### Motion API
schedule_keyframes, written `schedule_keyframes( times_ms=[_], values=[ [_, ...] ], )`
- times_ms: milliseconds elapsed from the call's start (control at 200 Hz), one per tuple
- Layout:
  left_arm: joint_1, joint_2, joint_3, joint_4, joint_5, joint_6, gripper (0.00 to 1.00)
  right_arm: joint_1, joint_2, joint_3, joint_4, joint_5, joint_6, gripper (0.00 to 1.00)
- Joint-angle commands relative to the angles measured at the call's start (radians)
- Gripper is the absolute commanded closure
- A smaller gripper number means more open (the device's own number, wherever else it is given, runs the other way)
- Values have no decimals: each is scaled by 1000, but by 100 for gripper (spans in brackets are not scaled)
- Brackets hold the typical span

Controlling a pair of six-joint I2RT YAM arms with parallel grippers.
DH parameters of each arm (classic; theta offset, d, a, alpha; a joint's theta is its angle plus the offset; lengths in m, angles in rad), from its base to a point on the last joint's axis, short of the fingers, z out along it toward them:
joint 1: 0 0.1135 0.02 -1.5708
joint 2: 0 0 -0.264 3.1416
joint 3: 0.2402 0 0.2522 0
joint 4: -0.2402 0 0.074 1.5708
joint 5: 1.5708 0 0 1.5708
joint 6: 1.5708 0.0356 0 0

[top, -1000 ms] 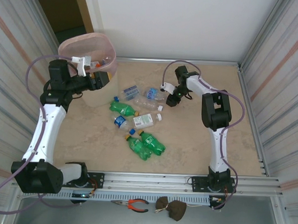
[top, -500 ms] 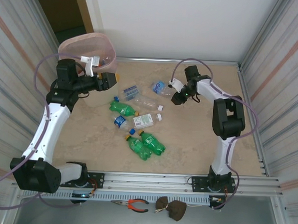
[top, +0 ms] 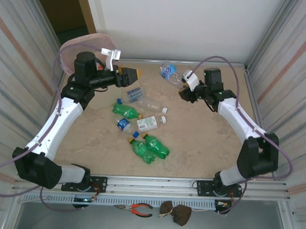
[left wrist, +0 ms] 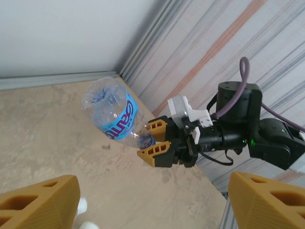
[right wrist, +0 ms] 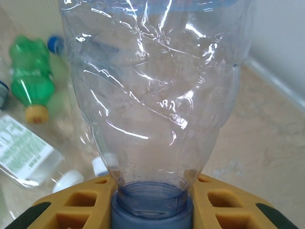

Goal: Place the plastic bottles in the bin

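one water bottle (left wrist: 112, 114) is off the worktop (top: 203, 137), clamped at its neck in the right hand (left wrist: 153, 140), up near the far wall

the left hand (top: 129, 75) is empty, its two fingers wide apart, and hangs just right of the one bin (top: 95, 39), whose pink-lined rim shows at the far left corner

seven loose bottles (top: 153, 105) lie on the worktop between the two arms:
- three green bottles: a single one (top: 125, 111) mid-pile, and a touching pair (top: 142, 151) nearest the bases
- three clear bottles, two with blue labels (top: 133, 94)
- one white-labelled bottle (top: 148, 124)

that makes eight bottles counted in all; what the bin holds cannot be told
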Motion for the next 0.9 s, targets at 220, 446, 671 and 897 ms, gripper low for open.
schedule_keyframes(
  times_ms=[220,446,671,897],
  values=[
    [-129,32,77,200,-107,-43,14,106,-205,-45,199,79,228,76],
    [-193,37,96,258,-181,-29,12,208,-265,-44,277,131,303,77],
    [-234,52,105,314,-216,-23,12,293,-289,-31,287,164,302,77],
    [-267,64,108,364,-265,-32,17,337,-315,-37,281,193,290,77]
  ],
)
